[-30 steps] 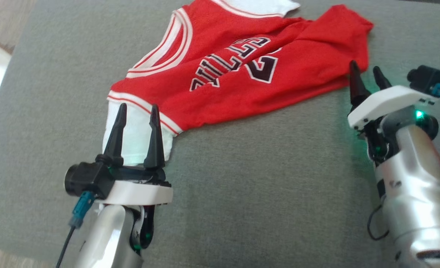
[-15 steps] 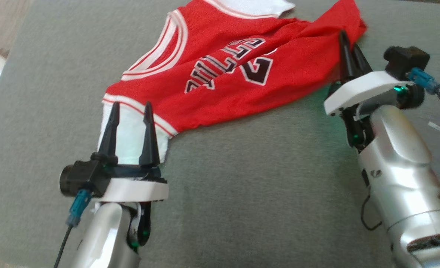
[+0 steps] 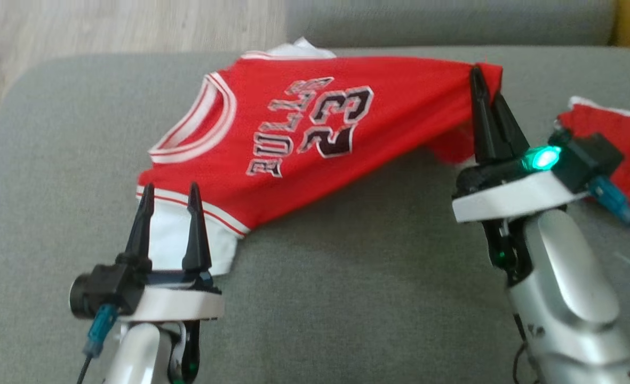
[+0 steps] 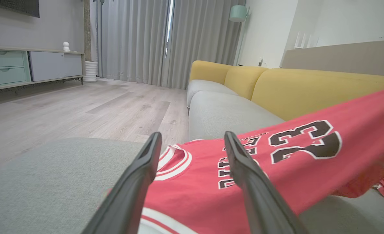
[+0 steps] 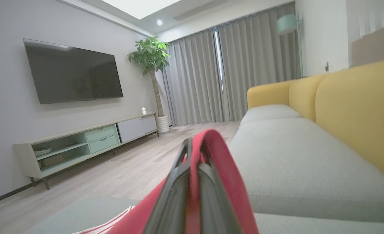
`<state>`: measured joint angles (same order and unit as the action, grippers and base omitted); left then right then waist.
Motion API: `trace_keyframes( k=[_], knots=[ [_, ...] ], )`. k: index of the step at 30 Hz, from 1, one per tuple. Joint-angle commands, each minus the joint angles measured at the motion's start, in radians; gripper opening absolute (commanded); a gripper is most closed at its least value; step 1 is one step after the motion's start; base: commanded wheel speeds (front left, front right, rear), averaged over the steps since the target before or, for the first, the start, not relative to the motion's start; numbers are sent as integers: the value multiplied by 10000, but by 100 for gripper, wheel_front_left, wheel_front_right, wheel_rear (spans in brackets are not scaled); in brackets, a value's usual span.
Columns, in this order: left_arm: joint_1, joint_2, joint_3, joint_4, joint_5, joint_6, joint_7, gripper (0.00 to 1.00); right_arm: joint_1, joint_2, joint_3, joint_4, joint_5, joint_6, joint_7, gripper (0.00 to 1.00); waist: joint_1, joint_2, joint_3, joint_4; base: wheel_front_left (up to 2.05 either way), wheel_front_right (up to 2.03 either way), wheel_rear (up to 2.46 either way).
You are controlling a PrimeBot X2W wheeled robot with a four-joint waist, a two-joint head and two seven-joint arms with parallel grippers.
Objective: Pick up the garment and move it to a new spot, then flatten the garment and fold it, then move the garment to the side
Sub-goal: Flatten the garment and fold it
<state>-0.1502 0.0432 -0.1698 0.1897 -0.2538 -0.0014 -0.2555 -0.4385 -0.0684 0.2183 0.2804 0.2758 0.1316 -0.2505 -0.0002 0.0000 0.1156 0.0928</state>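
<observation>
Jersey [image 3: 304,133], red with white trim and the number 23, stretches across the middle of the head view above a grey sofa seat [image 3: 347,298]. The right tool [image 3: 486,84], at the upper right of that frame, is clenched on one red corner of the jersey and holds it raised off the seat. From the pinched corner the cloth slopes down toward the lower left, where its white-trimmed end lies on the cushion.

The left tool [image 3: 169,186] sits at the lower left with its two fingers spread wide, grasping nothing. Its tips stand over the white end of the jersey; whether they touch the cloth cannot be told.

In the right wrist view, the right tool [image 5: 195,149] shows its dark fingers pressed together, with a fold of the jersey [image 5: 231,182] caught between them and draped over the right-hand one.

In the left wrist view, the left tool [image 4: 192,135] frames the white-banded neckline between its parted fingers. The jersey [image 4: 309,169] rises from there toward the right edge of the frame, in front of a yellow backrest [image 4: 309,87].

A second red cloth [image 3: 613,138] lies at the right edge of the head view, beyond the right arm and apart from the jersey.
</observation>
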Motion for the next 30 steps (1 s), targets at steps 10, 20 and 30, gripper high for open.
trace_keyframes(
  k=[10, 20, 30],
  knots=[
    [430, 70, 248, -527, -152, 80, -63, 100, 1150, 180, -234, -3868, -1549, -9, 1951, 0, 2, 0, -831, 381, 0, 0, 0],
    [291, 70, -76, -653, -322, 126, -63, 100, -294, -196, -979, -3167, -1877, -9, 3346, 0, 2, 0, -426, 984, 0, 0, 0],
    [-417, 70, -709, -563, -664, 138, -63, 100, -3058, -1830, -1608, 2136, -2396, -9, 3605, 0, 2, 0, 587, 1959, 0, 0, 0]
  ],
)
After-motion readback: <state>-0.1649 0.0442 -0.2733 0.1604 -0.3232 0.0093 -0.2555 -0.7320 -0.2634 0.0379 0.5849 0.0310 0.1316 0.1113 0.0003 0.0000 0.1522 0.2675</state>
